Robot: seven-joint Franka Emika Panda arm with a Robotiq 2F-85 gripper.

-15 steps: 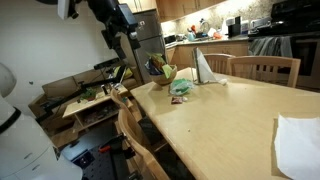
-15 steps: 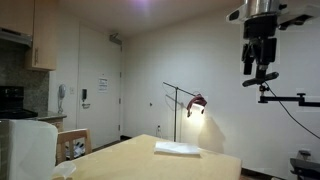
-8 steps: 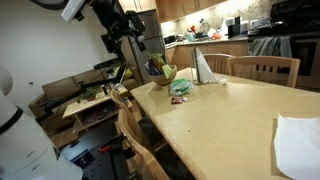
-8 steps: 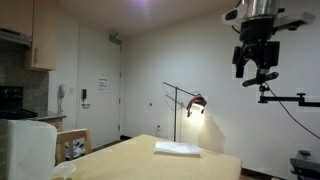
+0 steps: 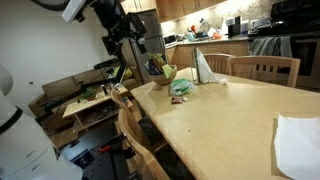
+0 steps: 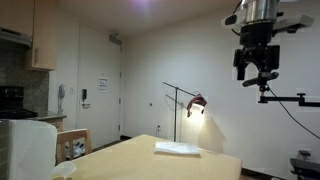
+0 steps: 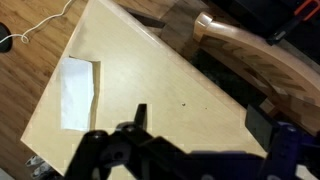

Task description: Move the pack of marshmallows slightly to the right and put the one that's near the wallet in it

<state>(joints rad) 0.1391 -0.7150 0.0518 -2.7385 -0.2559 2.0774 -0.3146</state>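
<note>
A greenish pack (image 5: 181, 88) lies on the light wooden table (image 5: 230, 120) near its far end, with a small item (image 5: 176, 99) just in front of it; I cannot tell whether this is the marshmallow. I cannot make out a wallet. My gripper (image 5: 124, 38) hangs high above the table's left edge, well away from the pack. It also shows high up in an exterior view (image 6: 256, 68). In the wrist view the gripper (image 7: 200, 122) is open and empty above bare table; the pack is out of that view.
A bowl (image 5: 163, 73) and a white folded object (image 5: 203, 68) stand by the pack. A white paper (image 5: 298, 140) lies at the near right, also in the wrist view (image 7: 77, 95). Wooden chairs (image 5: 135, 125) line the table's edges. A lamp (image 6: 195, 104) stands behind.
The gripper has dropped slightly and turned a little at the wrist. Nothing on the table has moved.
</note>
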